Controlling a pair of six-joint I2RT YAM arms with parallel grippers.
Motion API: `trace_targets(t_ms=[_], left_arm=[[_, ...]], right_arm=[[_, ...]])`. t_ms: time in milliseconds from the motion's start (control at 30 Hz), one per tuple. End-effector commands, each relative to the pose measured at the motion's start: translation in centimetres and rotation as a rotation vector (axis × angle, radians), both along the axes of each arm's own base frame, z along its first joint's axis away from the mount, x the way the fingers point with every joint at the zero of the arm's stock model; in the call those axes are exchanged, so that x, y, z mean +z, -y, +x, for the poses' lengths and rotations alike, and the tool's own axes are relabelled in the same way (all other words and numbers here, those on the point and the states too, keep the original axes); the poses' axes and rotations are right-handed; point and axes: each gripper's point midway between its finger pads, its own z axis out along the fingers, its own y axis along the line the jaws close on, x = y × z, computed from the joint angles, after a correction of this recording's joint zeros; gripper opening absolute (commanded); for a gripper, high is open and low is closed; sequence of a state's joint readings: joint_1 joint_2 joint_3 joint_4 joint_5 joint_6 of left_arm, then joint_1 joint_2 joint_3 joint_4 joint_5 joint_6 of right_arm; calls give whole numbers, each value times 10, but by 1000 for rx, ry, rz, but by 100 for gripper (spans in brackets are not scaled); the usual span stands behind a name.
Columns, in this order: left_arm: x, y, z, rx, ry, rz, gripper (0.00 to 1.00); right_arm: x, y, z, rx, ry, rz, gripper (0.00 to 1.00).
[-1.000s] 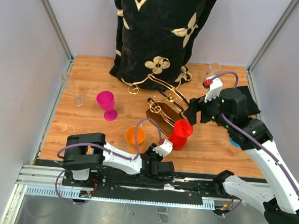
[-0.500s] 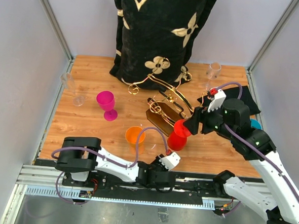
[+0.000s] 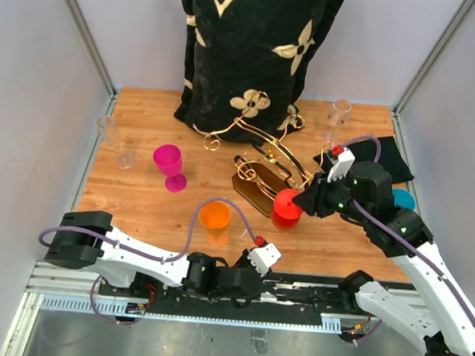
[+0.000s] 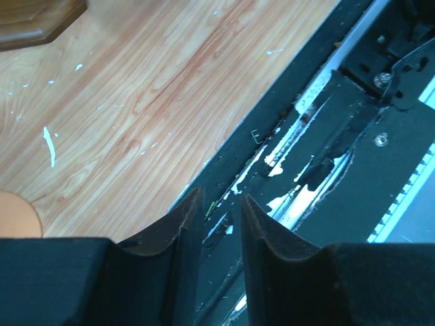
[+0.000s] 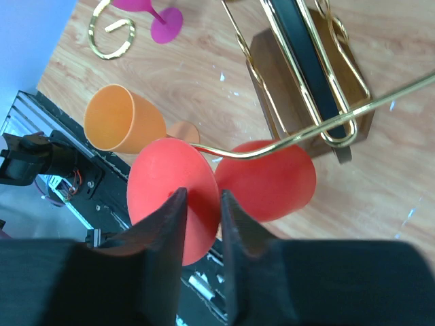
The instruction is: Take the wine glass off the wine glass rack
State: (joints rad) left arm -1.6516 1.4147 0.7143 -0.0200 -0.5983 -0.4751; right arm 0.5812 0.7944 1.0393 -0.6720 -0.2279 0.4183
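A light wooden tabletop [image 3: 139, 196] between grey walls [image 3: 33, 93]: your right gripper [image 5: 202, 204] is on the red plastic wine glass [image 3: 287, 205].
The glass hangs by its stem, foot uppermost, from a curled arm of the gold wire wine glass rack [image 3: 261, 183], beside the rack's dark brown base. Your right fingers pinch its round foot. Your left gripper [image 4: 221, 198] hovers over the tabletop's near edge, its fingers a narrow gap apart, holding nothing.
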Motion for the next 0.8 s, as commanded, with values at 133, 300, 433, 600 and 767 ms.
trace_targets(t_ms=[133, 300, 433, 600, 767], left_arm=[[17, 10, -10, -47, -15, -53, 32], [28, 14, -12, -54, -20, -77, 31], [43, 15, -14, -60, -20, -115, 32], [57, 11, -11, -51, -17, -152, 32], [57, 8, -11, -41, -21, -153, 32]], right_arm=[[10, -2, -1, 1, 27, 58, 4], [14, -1, -2, -3, 39, 68, 1], [14, -2, -1, -4, 38, 92, 1], [14, -12, -1, 31, 9, 172, 1], [13, -21, 2, 55, -9, 240, 1]])
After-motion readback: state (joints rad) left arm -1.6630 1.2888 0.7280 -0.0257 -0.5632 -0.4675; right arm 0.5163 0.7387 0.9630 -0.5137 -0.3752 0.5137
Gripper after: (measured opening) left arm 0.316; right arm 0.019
